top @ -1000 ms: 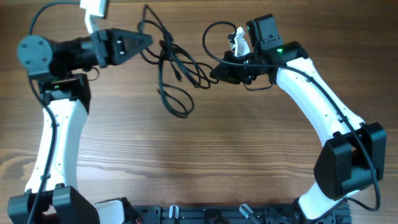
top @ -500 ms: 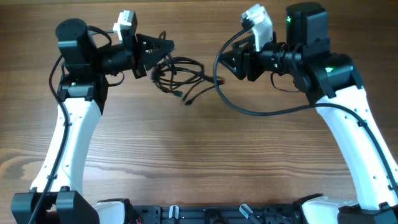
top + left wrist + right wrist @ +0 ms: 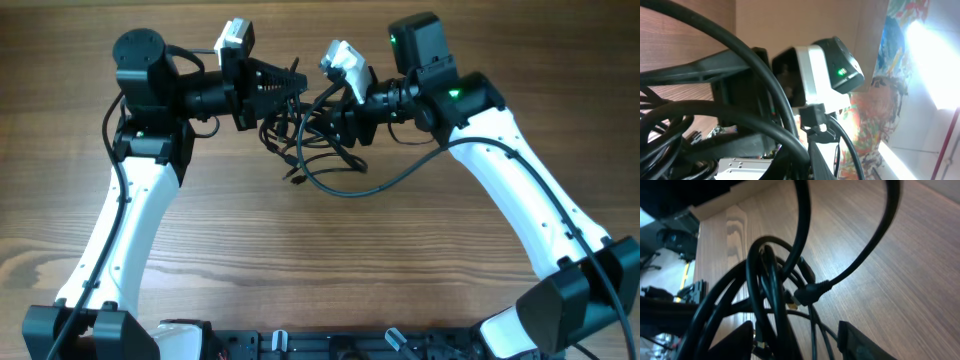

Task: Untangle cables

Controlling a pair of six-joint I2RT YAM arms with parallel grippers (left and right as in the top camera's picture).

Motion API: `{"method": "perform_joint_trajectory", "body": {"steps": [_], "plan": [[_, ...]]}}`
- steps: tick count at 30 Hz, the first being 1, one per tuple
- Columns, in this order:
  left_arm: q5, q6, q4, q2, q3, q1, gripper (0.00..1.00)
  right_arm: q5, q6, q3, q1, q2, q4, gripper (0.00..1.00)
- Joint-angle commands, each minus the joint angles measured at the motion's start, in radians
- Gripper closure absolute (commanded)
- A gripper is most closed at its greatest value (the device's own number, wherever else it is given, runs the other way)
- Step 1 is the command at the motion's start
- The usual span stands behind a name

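Note:
The black cables (image 3: 312, 135) hang as one tangle between my two grippers at the back middle of the table. One long loop (image 3: 350, 188) sags in the air above the wood. My left gripper (image 3: 290, 92) points right into the tangle and looks shut on the strands; thick cables (image 3: 715, 111) fill the left wrist view. My right gripper (image 3: 336, 118) points left into the same tangle. In the right wrist view its fingers (image 3: 797, 332) stand apart with several cables (image 3: 771, 285) running between them, and an angled plug (image 3: 812, 293) hangs just beyond.
The wooden table (image 3: 320, 270) spreads out in front of the tangle. The right arm's camera housing (image 3: 825, 65) with a green light sits close in front of the left gripper. A black rail (image 3: 330, 345) runs along the near edge.
Both grippers have swung inward and now nearly meet. The right gripper rose and moved left into the tangle. The long loop has shifted left and hangs under the bunch.

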Motion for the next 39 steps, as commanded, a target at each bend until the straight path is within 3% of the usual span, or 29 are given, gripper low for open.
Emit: {"method": "perform_joint_trajectory", "body": {"steps": [1,4,7,9,11,13,15,17,20,23,27,32,35,39], "plan": [[0.038,0.005,0.048,-0.016,0.014,-0.001,0.96,0.000,0.137,0.002,0.000,0.021,0.039,0.71],[0.042,0.077,0.108,-0.016,0.015,0.018,0.96,0.016,0.266,0.002,-0.021,0.019,0.073,0.89],[0.040,0.239,0.091,-0.015,0.014,0.056,0.96,0.018,0.404,0.002,-0.070,0.018,0.055,0.95],[0.005,0.410,-0.025,-0.015,0.014,0.072,0.96,0.135,0.496,0.002,-0.098,0.018,0.001,0.96],[-0.088,0.639,-0.241,-0.015,0.014,0.072,0.96,0.327,0.567,0.002,-0.098,0.014,-0.077,0.96],[-0.342,0.808,-0.549,-0.015,0.014,0.072,0.96,0.491,0.621,0.002,-0.097,-0.008,-0.153,0.96],[-0.735,0.820,-0.814,-0.015,0.014,0.070,0.96,0.534,0.621,0.002,-0.097,-0.046,-0.165,0.96],[-0.972,0.816,-0.948,-0.014,0.013,0.071,0.96,0.533,0.621,0.002,-0.097,-0.104,-0.144,0.96],[-1.007,0.817,-0.975,-0.014,0.013,0.071,0.96,0.566,0.665,0.002,-0.098,-0.202,-0.113,0.96],[-1.056,0.817,-0.976,-0.014,0.013,0.071,0.96,0.792,0.769,0.002,-0.098,-0.290,-0.131,0.96],[-1.063,0.816,-0.975,-0.014,0.013,0.071,0.96,0.964,0.774,0.002,-0.098,-0.345,-0.183,0.96],[-1.062,0.814,-0.974,-0.014,0.013,0.071,0.96,0.900,0.772,0.001,-0.098,-0.234,-0.352,0.96],[-1.047,0.813,-0.975,-0.014,0.013,0.071,0.96,0.843,0.721,0.001,-0.098,-0.079,-0.454,0.96],[-1.048,0.813,-0.974,-0.014,0.013,0.071,0.96,0.885,0.695,0.001,-0.144,0.045,-0.466,0.96]]}}
